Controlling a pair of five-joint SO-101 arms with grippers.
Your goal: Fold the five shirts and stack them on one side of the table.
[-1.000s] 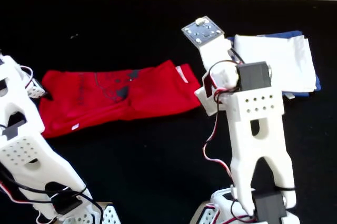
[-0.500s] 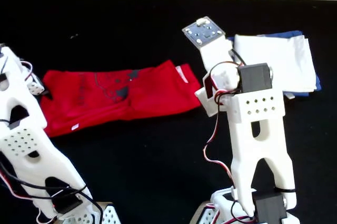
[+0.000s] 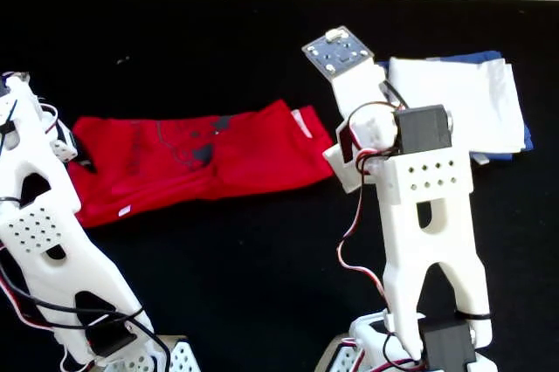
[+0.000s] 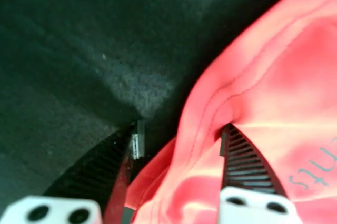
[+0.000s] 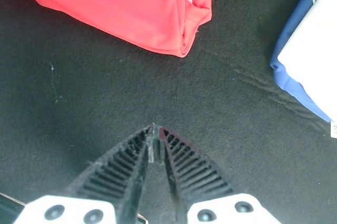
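Step judged in hand: red shirt [image 3: 192, 158] being folded. Left gripper [image 4: 179, 134] is set wide astride its edge; right gripper [image 5: 156, 129] is closed, empty. Next: edge to be pinched, folded across.

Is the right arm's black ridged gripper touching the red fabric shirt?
Apart. The right wrist view shows black tablecloth between the right gripper and the red shirt.

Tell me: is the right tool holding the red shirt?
No, the right tool is shut over bare table, apart from the red shirt.
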